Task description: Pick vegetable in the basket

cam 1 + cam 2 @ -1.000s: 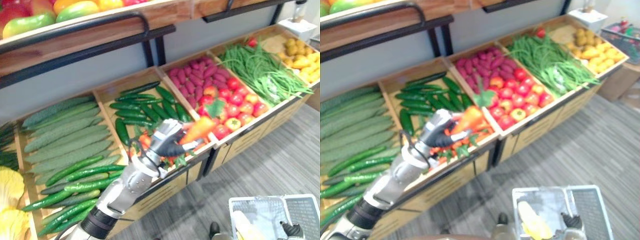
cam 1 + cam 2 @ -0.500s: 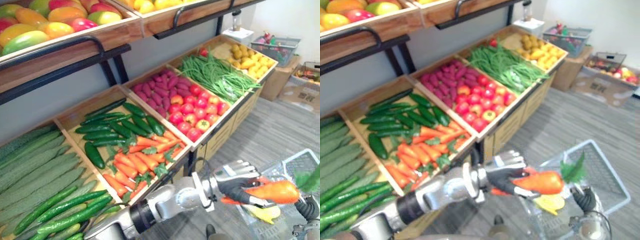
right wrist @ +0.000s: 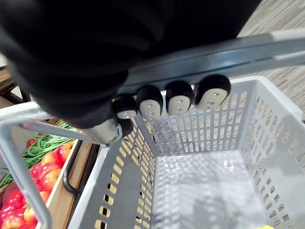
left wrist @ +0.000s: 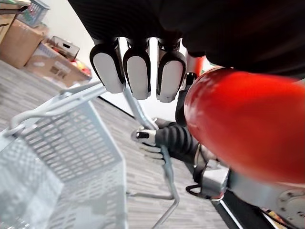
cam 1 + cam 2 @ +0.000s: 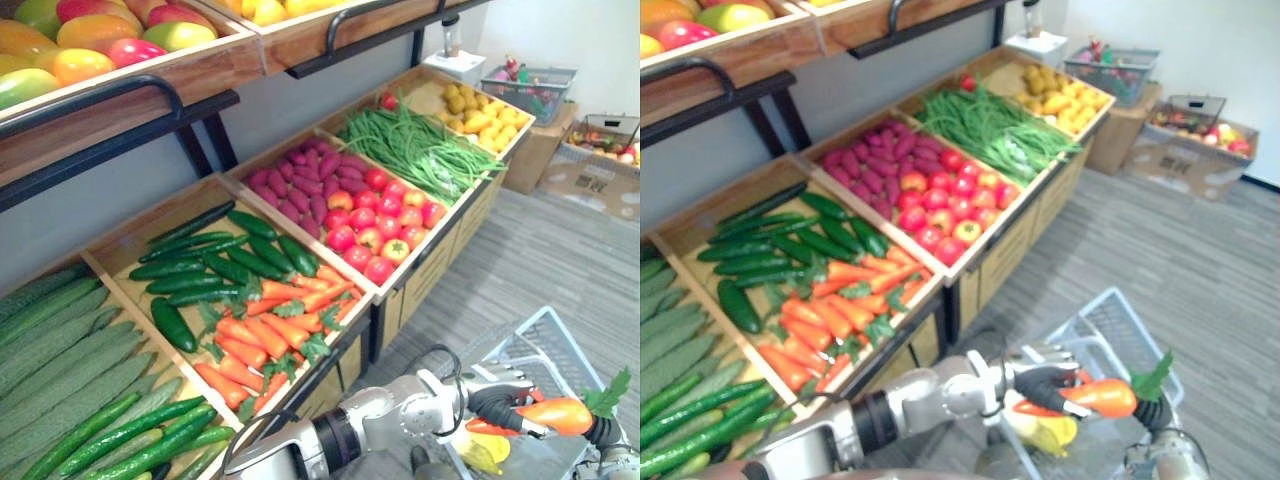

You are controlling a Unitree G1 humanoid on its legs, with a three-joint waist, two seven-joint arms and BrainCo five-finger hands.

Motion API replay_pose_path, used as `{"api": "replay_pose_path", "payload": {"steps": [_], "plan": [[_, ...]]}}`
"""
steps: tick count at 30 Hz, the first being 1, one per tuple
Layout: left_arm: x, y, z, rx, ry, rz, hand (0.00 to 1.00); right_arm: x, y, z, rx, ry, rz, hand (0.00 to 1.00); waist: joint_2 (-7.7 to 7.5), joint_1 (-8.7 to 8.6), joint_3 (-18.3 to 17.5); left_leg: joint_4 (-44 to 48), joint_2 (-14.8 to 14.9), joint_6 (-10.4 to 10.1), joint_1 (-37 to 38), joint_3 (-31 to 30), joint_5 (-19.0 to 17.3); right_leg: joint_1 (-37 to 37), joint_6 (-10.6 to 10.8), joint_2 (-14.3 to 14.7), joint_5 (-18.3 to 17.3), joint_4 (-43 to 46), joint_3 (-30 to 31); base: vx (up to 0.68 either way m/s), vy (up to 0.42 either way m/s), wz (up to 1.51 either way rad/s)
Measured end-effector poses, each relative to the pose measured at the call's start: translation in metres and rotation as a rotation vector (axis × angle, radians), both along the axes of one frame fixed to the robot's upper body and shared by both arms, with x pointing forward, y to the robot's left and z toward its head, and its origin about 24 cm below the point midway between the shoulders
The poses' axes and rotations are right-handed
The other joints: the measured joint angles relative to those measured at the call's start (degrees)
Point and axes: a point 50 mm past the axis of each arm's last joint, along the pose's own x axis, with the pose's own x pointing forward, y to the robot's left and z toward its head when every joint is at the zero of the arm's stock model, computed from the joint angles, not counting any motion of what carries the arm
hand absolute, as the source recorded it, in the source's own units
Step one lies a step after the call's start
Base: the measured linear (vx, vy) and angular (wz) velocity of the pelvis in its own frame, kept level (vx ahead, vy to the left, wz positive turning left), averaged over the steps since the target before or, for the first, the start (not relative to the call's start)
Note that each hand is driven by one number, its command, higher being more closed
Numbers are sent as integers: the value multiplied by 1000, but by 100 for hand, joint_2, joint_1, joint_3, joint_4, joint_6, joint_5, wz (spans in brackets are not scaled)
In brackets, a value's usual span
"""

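- Step: transport/place. The vegetable is off the stand and over the basket, not yet released.
- Left hand (image 5: 497,405) reaches across low in front, fingers (image 4: 138,71) and thumb wrapped round a carrot (image 5: 555,414). Firm grasp on the middle-to-thin part, as far as I can see.
- Carrot lies roughly level, its green top (image 5: 611,391) pointing to the robot's right. It hangs above the open basket (image 5: 1110,302), near the handle side, and touches neither wall nor floor of it.
- Right hand (image 3: 71,57) has its fingers (image 3: 180,98) curled round the grey handle (image 3: 214,57), carrying the basket. The left wrist view shows the same grip from the other side.
- A yellow item (image 5: 1045,433) is already in the basket, under the left hand; what it is I can't tell.
- The carrot bin (image 5: 270,330) on the produce stand (image 5: 400,285) is well apart from the basket, off to the left.
- Next (judgement): lower the carrot past the rim into the basket, keep clear of the handle and the right hand, then open the fingers and pull the arm back.
- Risk: the leafy top could catch on the handle, or a drop from this height could bounce off the rim.
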Motion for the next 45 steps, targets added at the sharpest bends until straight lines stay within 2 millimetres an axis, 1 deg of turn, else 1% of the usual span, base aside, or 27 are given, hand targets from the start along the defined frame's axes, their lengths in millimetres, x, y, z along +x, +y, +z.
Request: {"api": "replay_pose_path", "payload": {"steps": [2, 5, 9, 12, 13, 15, 18, 19, 27, 32, 36, 40, 43, 45], "plan": [[2, 3, -9, 49, -7, 14, 100, -2, 0, -1, 7, 2, -3, 100, -1, -60, 0, -9, -4, 17, -44, -71, 13, -2, 3, -17, -16, 0, -59, -11, -16, 16], [5, 6, -21, 107, 9, 39, 100, -1, 0, 0, 16, -6, -5, 100, -2, -97, 1, -95, -34, 24, -76, -75, 61, -77, 3, -16, -16, -2, -56, -3, -4, 2], [6, 5, -29, 148, 2, 54, 100, -1, 2, -1, 24, -7, -9, 100, -16, -109, 9, -204, -84, 36, -53, -83, 143, -95, 4, -17, -16, -11, -70, -1, -1, 1], [7, 9, -38, 191, -7, 67, 100, 0, 5, -4, 36, -8, -7, 100, -40, -131, 21, -206, -88, 36, -44, -101, 143, -96, 4, -19, -16, -13, -67, 0, 0, 0], [8, 12, -44, 224, -3, 81, 100, 2, 6, -3, 37, -15, -9, 100, -52, -160, 27, -207, -90, 36, -46, -103, 143, -96, 4, -20, -16, -19, -66, 0, 0, 0], [9, 13, -48, 245, 4, 92, 100, 2, 7, -4, 39, -16, -7, 100, -55, -186, 28, -211, -90, 36, -49, -106, 143, -98, 4, -20, -16, -26, -67, -15, -13, 0], [8, 11, -48, 252, -14, 87, 100, 3, 9, -5, 41, -17, -3, 100, -57, -237, 28, -291, -101, 35, -36, -86, 144, -101, 4, -11, -16, -34, -57, -23, -16, -2], [8, 10, -47, 249, -17, 85, 0, 3, 9, -5, 42, -17, -1, 100, -66, -243, 34, -292, -101, 35, -31, -83, 146, -101, 4, -10, -17, -33, -54, -28, -24, -4], [15, 8, -41, 223, -35, 144, 0, 0, 18, -11, 71, -27, -33, 100, -166, -255, 80, -287, -100, 34, -5, -55, 145, -98, 4, -7, -16, -33, -52, -7, -13, -1], [18, 4, -34, 187, -51, 160, 0, -2, 22, -14, 85, -28, -51, 100, -232, -251, 85, -271, -99, 34, -10, -48, 145, -96, 4, -13, -16, -33, -73, -10, -13, 0], [16, -3, -22, 131, -68, 147, 0, -5, 22, -16, 87, -23, -58, 100, -252, -245, 88, -240, -88, 34, -44, -72, 144, -98, 4, -22, -16, -35, -115, -5, -7, 2], [17, -8, -15, 109, -82, 136, 0, -5, 22, -16, 87, -21, -62, 100, -253, -243, 89, -195, -81, 35, -87, -141, 143, -93, 4, -47, -17, -35, -184, -8, -8, 8], [15, -11, -7, 75, -94, 125, 0, -6, 21, -20, 91, -7, -76, 100, -255, -233, 89, -193, -86, 38, -109, -230, 145, -67, 4, -78, -17, -35, -246, -34, -17, 12], [12, -16, 5, 24, -101, 108, 0, -8, 19, -28, 95, 11, -105, 100, -258, -227, 89, -196, -96, 59, -189, -367, 151, -60, 4, -125, -17, -37, -363, -43, -15, 25]]}}
